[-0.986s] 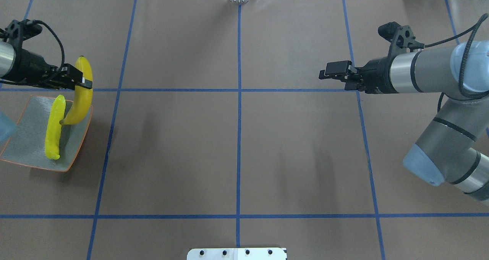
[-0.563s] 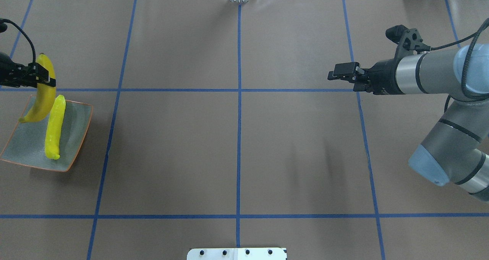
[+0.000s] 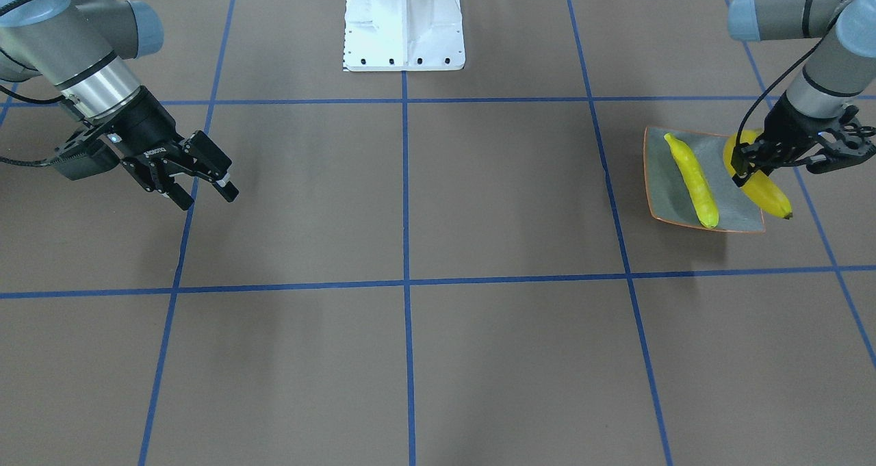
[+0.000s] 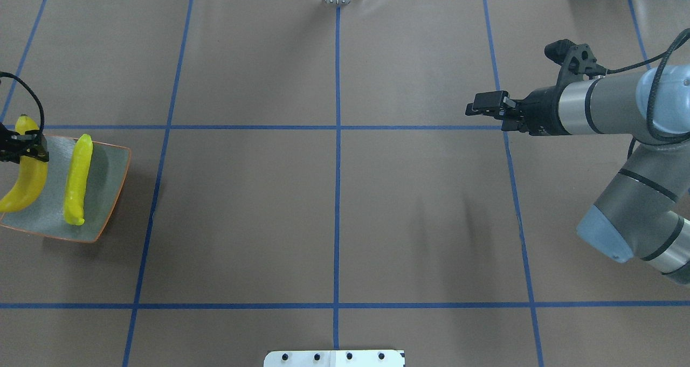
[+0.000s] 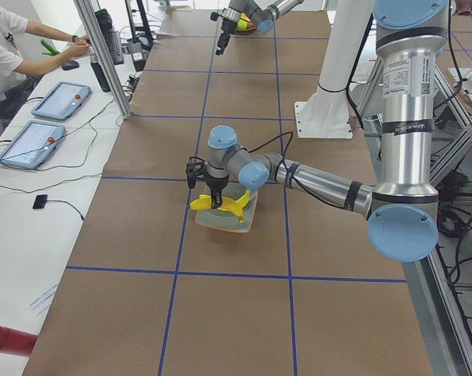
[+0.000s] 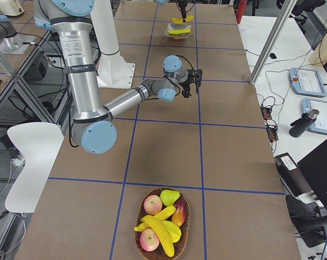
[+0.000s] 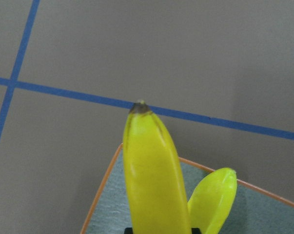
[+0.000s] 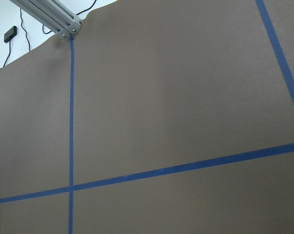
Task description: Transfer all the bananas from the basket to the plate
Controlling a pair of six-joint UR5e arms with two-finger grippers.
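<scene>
At the table's left end, the left gripper (image 4: 26, 148) is pinching the held banana (image 4: 24, 181) between both fingers, closed onto the fruit's upper third. The held banana is hanging below the claw with its curve running down toward the plate (image 4: 110, 178). Its lower tip is reaching past the plate's outer edge in the front-facing view. Contact with the plate: cannot tell. The left wrist view is showing the fruit's dark tip pointing out beyond the orange rim, over a blue tape line (image 7: 64, 92).

A second banana (image 4: 77, 178) is lying flat on the plate, just beside the held one, roughly parallel and on the side nearer the table's centre.

The right gripper (image 3: 209, 198) is hovering well apart from all this, over bare brown table near a tape line. Its fingers are spread wide and gripping nothing.

On the table's right end, the basket (image 6: 185, 219) is sitting with yellow basket bananas (image 6: 159, 233) among other fruit, far from both claws. Their count is unclear from this view.
</scene>
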